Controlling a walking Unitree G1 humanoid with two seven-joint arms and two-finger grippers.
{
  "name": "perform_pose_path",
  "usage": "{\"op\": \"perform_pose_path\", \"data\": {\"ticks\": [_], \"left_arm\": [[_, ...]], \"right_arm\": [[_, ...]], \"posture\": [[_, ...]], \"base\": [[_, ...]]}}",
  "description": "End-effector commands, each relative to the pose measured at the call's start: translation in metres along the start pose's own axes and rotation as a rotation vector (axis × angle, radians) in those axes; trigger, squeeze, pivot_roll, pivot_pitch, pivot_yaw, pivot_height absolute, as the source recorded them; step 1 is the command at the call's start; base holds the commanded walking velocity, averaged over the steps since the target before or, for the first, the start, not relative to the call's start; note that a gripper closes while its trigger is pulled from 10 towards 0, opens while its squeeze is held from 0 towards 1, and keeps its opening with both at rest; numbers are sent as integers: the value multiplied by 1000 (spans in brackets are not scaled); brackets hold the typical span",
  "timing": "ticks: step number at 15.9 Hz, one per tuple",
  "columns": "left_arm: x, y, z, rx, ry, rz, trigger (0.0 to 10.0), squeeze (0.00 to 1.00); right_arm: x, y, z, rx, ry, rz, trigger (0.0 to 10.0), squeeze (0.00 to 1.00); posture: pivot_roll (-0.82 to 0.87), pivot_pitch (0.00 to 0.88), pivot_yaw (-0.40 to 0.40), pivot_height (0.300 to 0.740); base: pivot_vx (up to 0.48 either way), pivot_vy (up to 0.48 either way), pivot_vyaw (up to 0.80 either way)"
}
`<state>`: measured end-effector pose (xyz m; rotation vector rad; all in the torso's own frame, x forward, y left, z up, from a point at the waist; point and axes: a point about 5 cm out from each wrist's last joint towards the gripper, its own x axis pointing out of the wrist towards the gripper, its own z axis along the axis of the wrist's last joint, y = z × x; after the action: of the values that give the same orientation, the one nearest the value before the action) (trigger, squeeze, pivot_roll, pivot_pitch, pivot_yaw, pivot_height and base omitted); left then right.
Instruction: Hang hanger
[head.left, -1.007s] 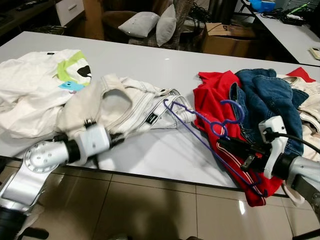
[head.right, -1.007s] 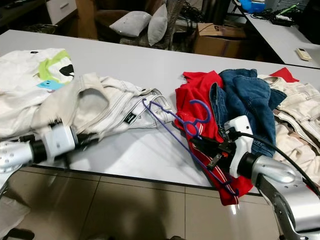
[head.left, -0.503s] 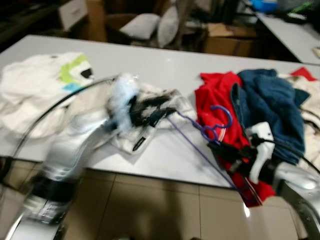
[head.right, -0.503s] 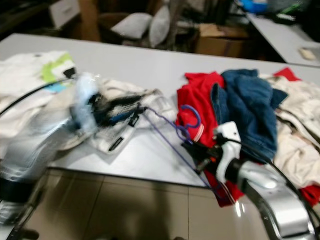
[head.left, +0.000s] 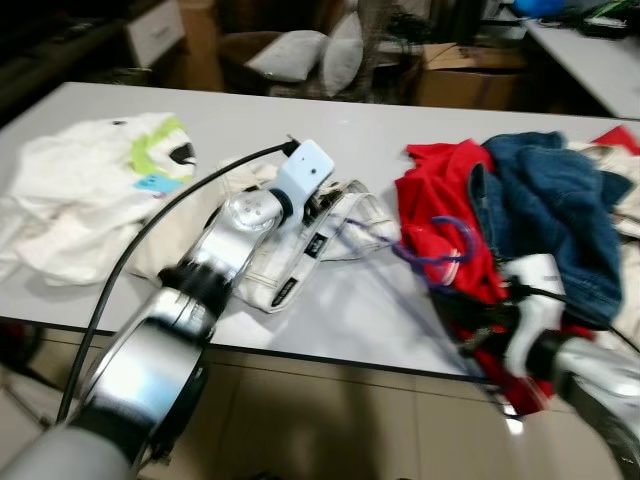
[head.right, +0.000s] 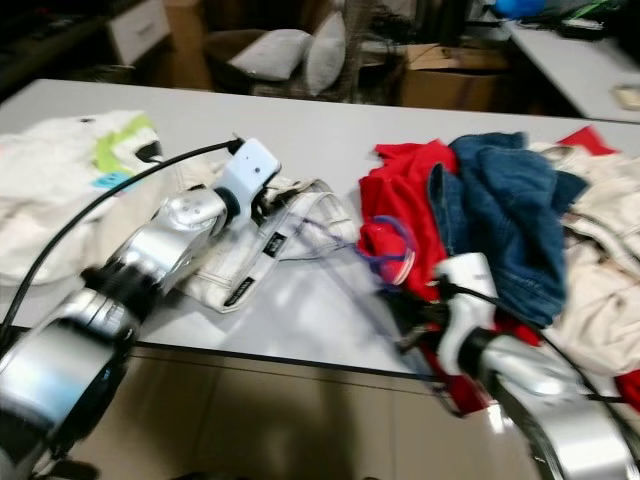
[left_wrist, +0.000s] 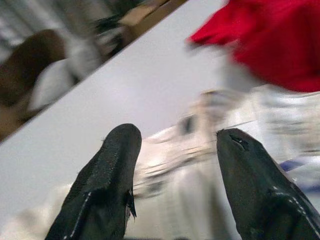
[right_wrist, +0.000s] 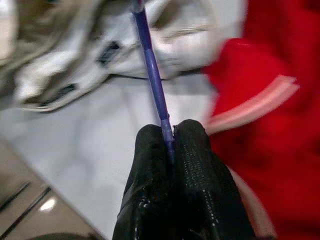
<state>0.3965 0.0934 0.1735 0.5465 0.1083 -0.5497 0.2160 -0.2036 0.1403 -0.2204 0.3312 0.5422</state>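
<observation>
A purple hanger (head.left: 450, 245) lies across the white table (head.left: 330, 120), its hook against a red garment (head.left: 440, 190). My right gripper (right_wrist: 170, 132) is shut on the hanger's thin bar (right_wrist: 150, 75) near the table's front edge, also seen as the right gripper (head.right: 410, 320). My left arm reaches over the cream trousers (head.left: 270, 270). There the left gripper (left_wrist: 175, 145) is open, its fingers (left_wrist: 112, 175) spread above the cream cloth close to the hanger's far end. The views are blurred.
A pile of blue jeans (head.left: 550, 210) and pale clothes sits at the right. A white T-shirt (head.left: 80, 190) with a green print lies at the left. Tiled floor (head.left: 330, 420) runs below the front edge. Pillows (head.left: 300, 55) and boxes stand behind the table.
My left arm has swung up from the table's front edge and out over the cream trousers toward the hanger. The right gripper keeps its hold on the hanger. The camera has shifted a little.
</observation>
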Motion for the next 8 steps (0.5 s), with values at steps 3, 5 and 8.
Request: {"op": "perform_pose_path", "data": {"ticks": [3,5,8], "left_arm": [[2,9,-9,65,68,87,10000,0],[5,1,-9,17,56,19,10000,0],[9,-5,-4,-163,17,-8,10000,0]], "right_arm": [[-19,-5,4,-18,24,-78,10000,0],[-20,0,5,-19,22,-79,10000,0],[-20,4,6,-18,21,-84,10000,0]], "posture": [[-192,0,100,740],[-220,0,118,740],[-235,0,130,740]], "base": [[0,0,0],[0,0,0],[0,0,0]]}}
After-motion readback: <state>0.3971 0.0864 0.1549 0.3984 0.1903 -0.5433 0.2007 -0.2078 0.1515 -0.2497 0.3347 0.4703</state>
